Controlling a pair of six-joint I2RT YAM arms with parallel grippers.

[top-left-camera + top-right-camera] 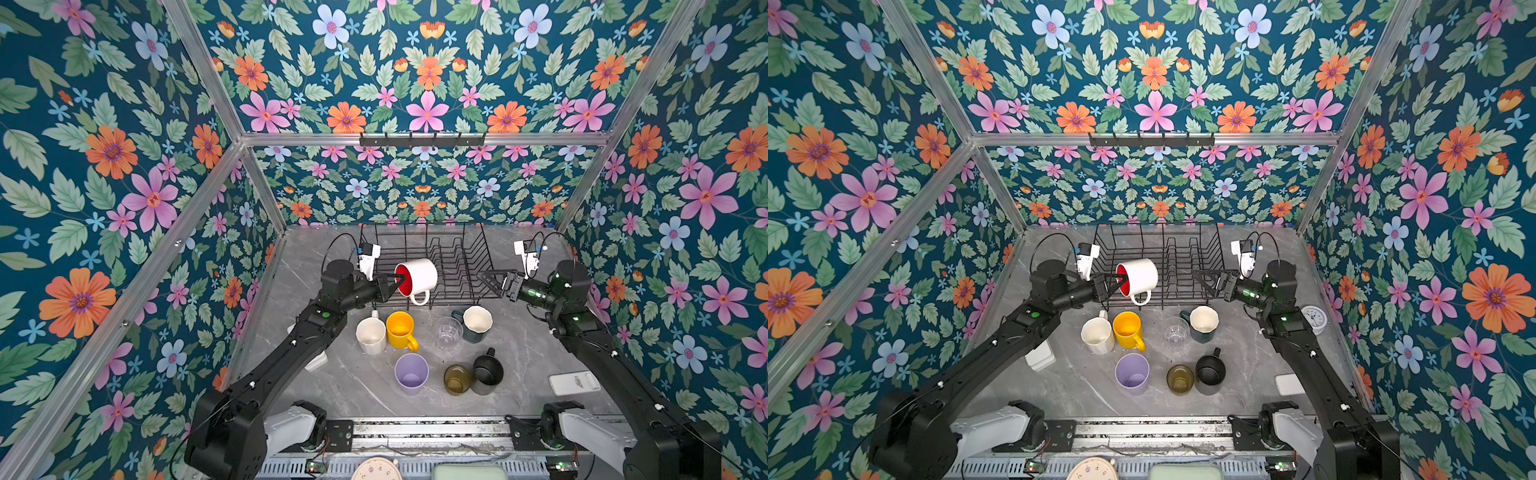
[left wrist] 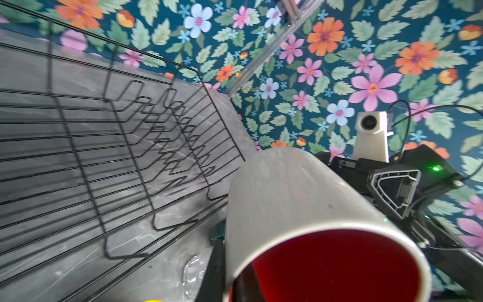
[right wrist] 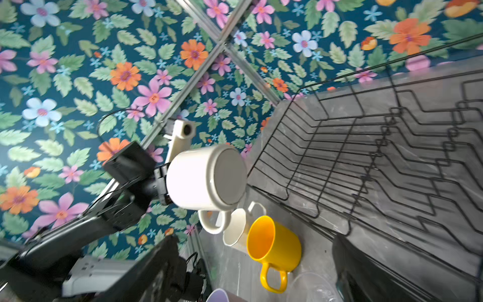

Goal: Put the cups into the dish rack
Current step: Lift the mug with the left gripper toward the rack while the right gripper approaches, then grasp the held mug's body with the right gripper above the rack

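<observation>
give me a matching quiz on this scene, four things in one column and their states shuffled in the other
1. red-lined white ceramic mug
2. yellow mug
3. black mug
4. right gripper

A. open and empty, by the black wire dish rack
B. upright, next to the amber glass
C. on its side, pinched at the rim by the left gripper
D. upright, beside the cream-white mug

Pairs: 1-C, 2-D, 3-B, 4-A

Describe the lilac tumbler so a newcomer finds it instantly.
Find the black wire dish rack at the back of the table. In front of it comes the yellow mug, then, nearer the robot, the lilac tumbler. It alone is purple and handleless.
</observation>
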